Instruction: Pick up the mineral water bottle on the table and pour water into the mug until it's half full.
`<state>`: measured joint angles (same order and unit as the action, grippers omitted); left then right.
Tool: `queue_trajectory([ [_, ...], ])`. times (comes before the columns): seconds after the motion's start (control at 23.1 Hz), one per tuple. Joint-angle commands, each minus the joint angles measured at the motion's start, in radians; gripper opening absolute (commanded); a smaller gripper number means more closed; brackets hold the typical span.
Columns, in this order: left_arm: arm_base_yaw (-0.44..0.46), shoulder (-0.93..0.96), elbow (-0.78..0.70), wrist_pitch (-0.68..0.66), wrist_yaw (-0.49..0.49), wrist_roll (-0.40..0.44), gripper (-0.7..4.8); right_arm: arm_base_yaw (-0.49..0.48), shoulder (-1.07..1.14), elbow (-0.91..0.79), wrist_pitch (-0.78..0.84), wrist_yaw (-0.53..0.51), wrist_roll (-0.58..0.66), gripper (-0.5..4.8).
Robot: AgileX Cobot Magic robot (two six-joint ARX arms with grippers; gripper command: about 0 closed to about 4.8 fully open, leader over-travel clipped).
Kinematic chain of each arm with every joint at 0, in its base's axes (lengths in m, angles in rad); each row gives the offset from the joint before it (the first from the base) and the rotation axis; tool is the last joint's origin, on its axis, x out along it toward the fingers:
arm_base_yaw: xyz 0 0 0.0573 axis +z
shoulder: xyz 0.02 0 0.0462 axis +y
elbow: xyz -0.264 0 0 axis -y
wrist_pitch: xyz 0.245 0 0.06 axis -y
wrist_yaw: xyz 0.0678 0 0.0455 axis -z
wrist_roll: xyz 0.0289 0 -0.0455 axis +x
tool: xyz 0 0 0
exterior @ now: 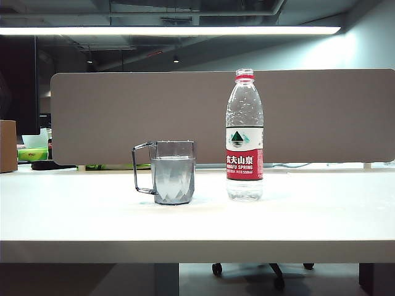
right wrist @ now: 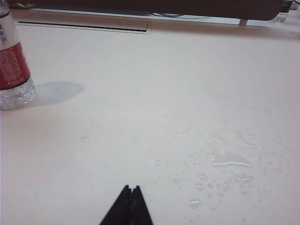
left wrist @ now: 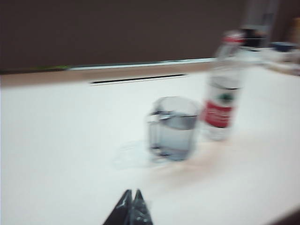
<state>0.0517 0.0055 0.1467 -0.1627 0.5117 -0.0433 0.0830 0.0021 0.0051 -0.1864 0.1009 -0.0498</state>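
The tall clear plastic mineral water bottle (exterior: 244, 135) with its red-and-white label stands upright on the white bench (exterior: 74, 216), just beside the grey-tinted faceted mug (exterior: 173, 172) — already holding water to about three-quarters of its height. Uncapped, mostly empty, it looks light and thin-walled, so the labelled waist seems the best hold. Left pincer (left wrist: 131, 206) and right pincer (right wrist: 131, 204) are both clenched, empty, hanging back over the bench. Spilled droplets (right wrist: 225, 161) lie near the right one — slippery.

The mineral water bottle (exterior: 244, 135) carried a red label reading "农夫山泉" and "NONGFU SPRING"; the smaller print beneath was illegible.
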Motion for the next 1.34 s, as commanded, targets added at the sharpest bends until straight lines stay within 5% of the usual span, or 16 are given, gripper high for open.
queue_trajectory([
  [0.04, -0.001, 0.002, -0.061, 0.159, -0.126, 0.002, -0.05, 0.000, -0.001, -0.002, 0.006, -0.002, -0.004, -0.05],
  [0.39, -0.001, 0.002, -0.139, 0.231, -0.445, -0.046, -0.05, 0.000, -0.001, -0.002, 0.007, -0.002, -0.004, -0.05],
  [0.52, -0.001, 0.002, -0.139, 0.211, -0.494, -0.042, -0.05, 0.000, -0.001, -0.002, 0.007, -0.002, -0.004, -0.05],
  [1.34, -0.001, 0.002, -0.139, 0.198, -0.489, -0.043, -0.05, 0.000, -0.001, -0.002, 0.006, -0.002, -0.004, -0.05],
])
